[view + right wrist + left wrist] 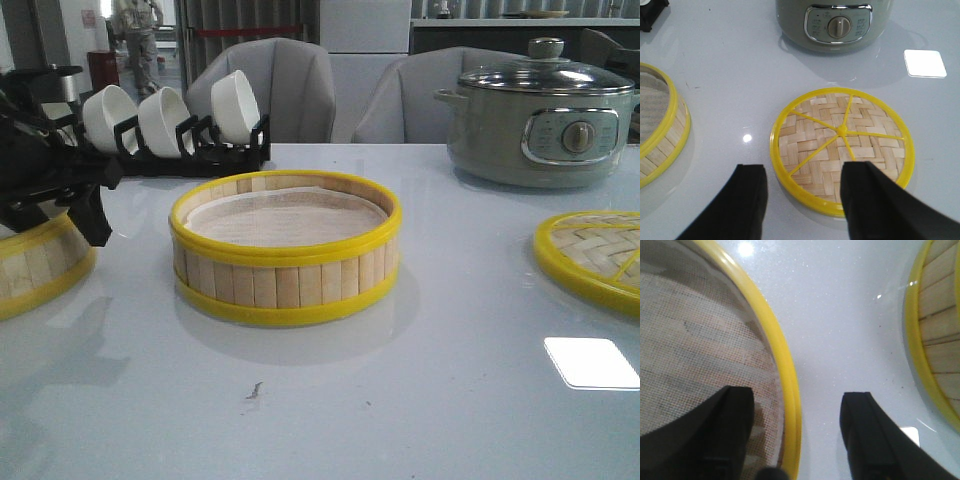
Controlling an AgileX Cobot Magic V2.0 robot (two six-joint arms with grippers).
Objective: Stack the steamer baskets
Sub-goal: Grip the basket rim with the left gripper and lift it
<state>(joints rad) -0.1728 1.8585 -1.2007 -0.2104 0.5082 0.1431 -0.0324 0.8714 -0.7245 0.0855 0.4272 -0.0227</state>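
Observation:
One steamer basket [285, 250] with bamboo slat walls, yellow rims and a white liner stands mid-table. A second basket [40, 265] sits at the left edge, partly cut off. My left gripper [85, 205] hovers over that basket. In the left wrist view it [796, 394] is open and straddles the yellow rim [785, 375], one finger over the liner [690, 340] and one outside over the table. The woven lid [590, 260] lies at the right. My right gripper [805, 167] is open above the lid's [842, 145] near rim and holds nothing.
A grey-green electric pot [540, 120] with a glass lid stands at the back right. White bowls in a black rack [170, 125] stand at the back left, just behind my left arm. Grey chairs sit beyond the table. The centre basket shows in the left wrist view [940, 340].

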